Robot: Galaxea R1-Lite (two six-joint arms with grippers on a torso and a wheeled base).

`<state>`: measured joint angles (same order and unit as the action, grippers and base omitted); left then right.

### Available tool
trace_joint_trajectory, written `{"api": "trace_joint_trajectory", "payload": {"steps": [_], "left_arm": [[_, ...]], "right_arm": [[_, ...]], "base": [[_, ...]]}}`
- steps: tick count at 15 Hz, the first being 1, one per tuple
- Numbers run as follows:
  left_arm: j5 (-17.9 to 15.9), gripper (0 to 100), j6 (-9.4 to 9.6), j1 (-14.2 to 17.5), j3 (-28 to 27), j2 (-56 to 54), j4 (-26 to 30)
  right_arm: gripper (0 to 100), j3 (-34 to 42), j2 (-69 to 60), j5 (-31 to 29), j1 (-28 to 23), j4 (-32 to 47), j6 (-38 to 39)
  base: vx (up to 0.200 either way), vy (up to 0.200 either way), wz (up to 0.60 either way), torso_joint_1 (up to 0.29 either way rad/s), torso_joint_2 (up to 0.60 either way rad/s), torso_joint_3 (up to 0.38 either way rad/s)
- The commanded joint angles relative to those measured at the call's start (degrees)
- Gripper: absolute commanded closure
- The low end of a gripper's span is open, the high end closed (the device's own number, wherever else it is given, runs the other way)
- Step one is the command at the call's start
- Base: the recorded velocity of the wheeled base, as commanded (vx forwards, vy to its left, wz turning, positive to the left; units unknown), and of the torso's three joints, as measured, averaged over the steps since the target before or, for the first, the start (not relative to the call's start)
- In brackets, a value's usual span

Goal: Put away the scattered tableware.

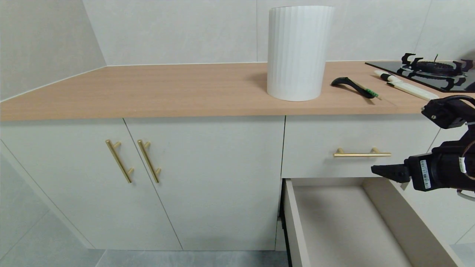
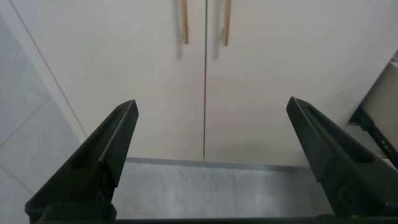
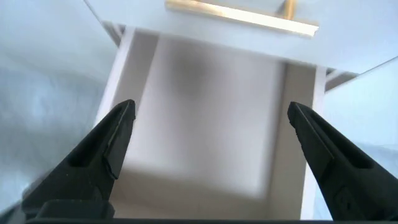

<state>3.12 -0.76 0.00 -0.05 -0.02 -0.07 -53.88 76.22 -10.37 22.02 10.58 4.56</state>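
Open drawer (image 1: 294,222) before us. Our right gripper (image 3: 210,109) over it, left gripper (image 2: 211,107) facing cupboard doors (image 2: 280,81); both wide, unladen. Black utensil (image 1: 354,86), white knife (image 1: 406,88) on counter (image 1: 148,89), not yet stowed.

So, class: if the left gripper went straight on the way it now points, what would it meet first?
Most likely the closed cupboard doors, low down near the seam between them, below the gold handles. Nothing lies between the open left gripper and them, though depth is hard to judge.
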Motion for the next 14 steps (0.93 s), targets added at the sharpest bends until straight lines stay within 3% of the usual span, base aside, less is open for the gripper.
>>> {"api": "trace_joint_trajectory", "payload": {"steps": [1,5,14], "left_arm": [[0.0,0,-0.04,0.0,0.0,0.0,0.0],[0.0,0,-0.04,0.0,0.0,0.0,0.0],[0.0,0,-0.04,0.0,0.0,0.0,0.0]], "right_arm": [[0,-0.3,-0.8,0.2,-0.1,-0.4,0.0],[0,-0.2,-1.5,0.1,0.0,-0.6,0.0],[0,-0.1,-1.2,0.2,-0.1,-2.4,0.0]], "base": [[0.0,0.0,0.0,0.0,0.0,0.0],[0.0,0.0,0.0,0.015,-0.17,-0.242],[0.0,0.0,0.0,0.104,-0.48,-0.338]]}}
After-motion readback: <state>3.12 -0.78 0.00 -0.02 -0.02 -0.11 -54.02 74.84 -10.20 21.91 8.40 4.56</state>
